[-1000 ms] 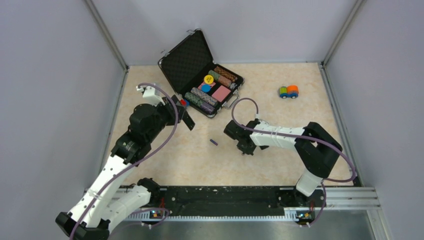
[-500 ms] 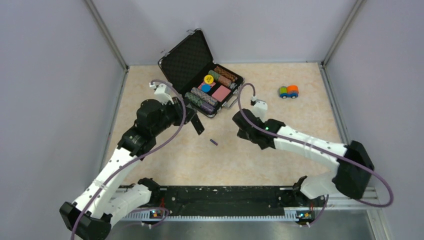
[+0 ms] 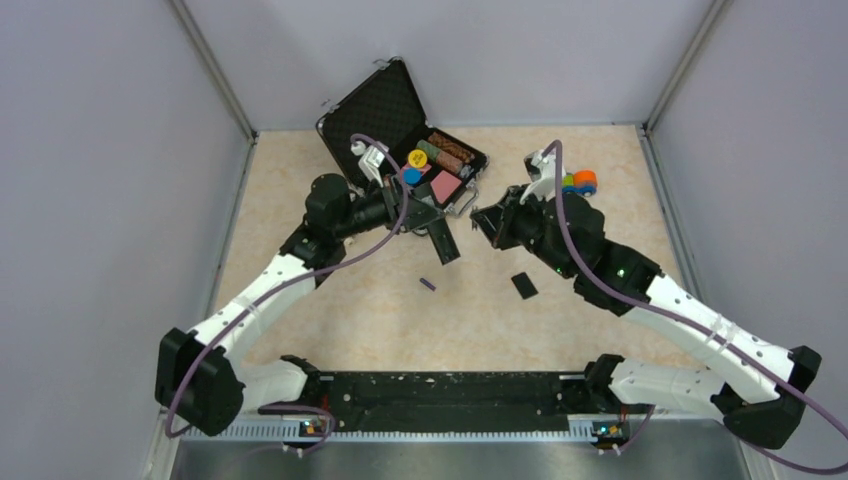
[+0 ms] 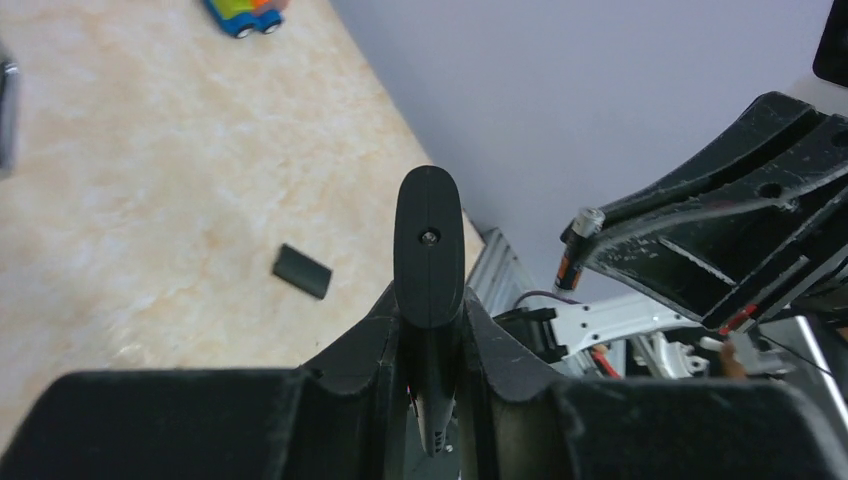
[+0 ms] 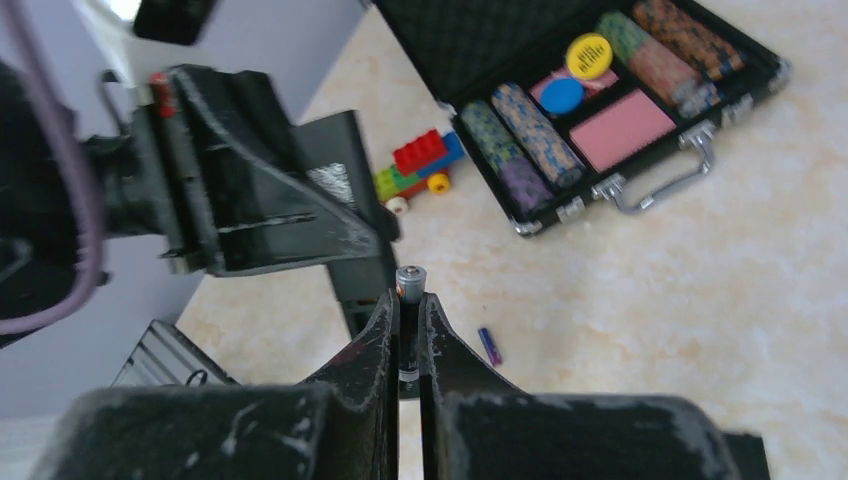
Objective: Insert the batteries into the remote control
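Two arms are raised over the counter (image 3: 480, 330) and meet just in front of the open poker-chip case (image 3: 375, 115). The left tool (image 4: 430, 322) is clamped across the middle of the remote control (image 3: 443, 243), which is held in the air with part of its length projecting on either side of the fingers. Whether its battery bay faces the other arm cannot be told. The right tool (image 5: 408, 315) is closed on the dark battery (image 5: 409, 285), whose pale end sticks out beyond the fingertips, near the remote but apart from it. The flat black cover (image 3: 523, 285) lies on the counter below the right arm, and the purple battery (image 3: 427, 284) lies loose nearby. A failed insertion is judged the chief risk. The remote, gripped across its middle, could be levered round when the battery is pushed in. The battery, pinched on a slim round body, could be twisted out and dropped. Its polarity could also be got wrong.
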